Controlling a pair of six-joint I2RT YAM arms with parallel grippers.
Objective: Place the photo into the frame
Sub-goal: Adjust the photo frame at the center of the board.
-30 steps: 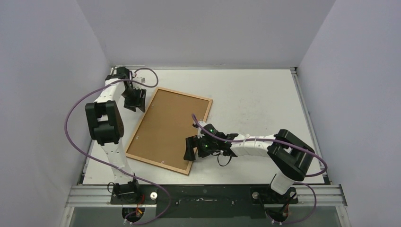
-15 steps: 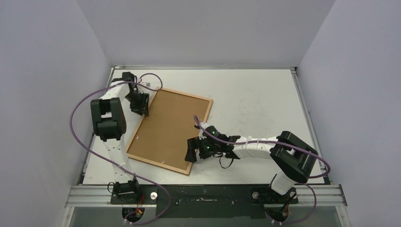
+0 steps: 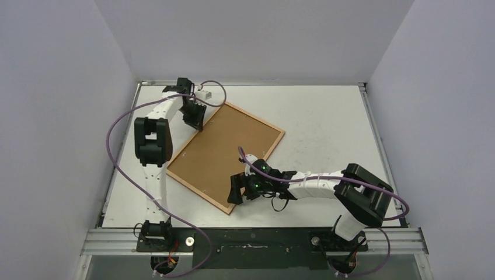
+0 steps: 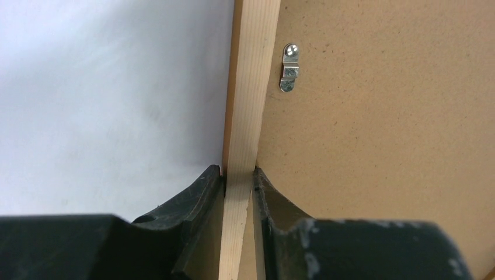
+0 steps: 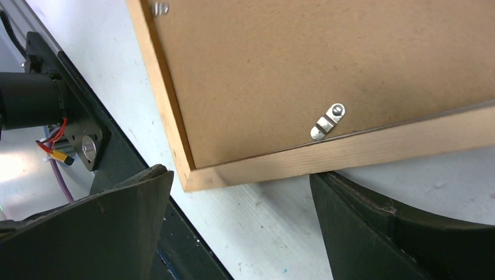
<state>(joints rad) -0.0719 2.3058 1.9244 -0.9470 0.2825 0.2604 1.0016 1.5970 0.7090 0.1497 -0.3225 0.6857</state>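
The frame (image 3: pixel 196 191) lies face down on the white table, its pale wooden rim around the brown fibreboard backing sheet (image 3: pixel 225 154). My left gripper (image 3: pixel 195 119) is shut on the frame's far-left rail (image 4: pixel 248 87), one finger on each side of the wood (image 4: pixel 238 175). My right gripper (image 3: pixel 234 189) is open at the frame's near corner, and the corner rail (image 5: pixel 362 151) sits between its spread fingers (image 5: pixel 240 175) without touching them. Small metal turn clips (image 4: pixel 288 69) (image 5: pixel 328 121) sit on the backing. The photo is not in view.
The left wall stands close behind my left arm. A dark metal mounting rail (image 3: pixel 257 239) runs along the table's near edge, just below the frame's near corner. Bare white table (image 3: pixel 327 128) lies right of the frame.
My left gripper closed on the frame's far-left rail and swung it back and to the right. The frame turned clockwise about its near corner. My right gripper hardly moved.
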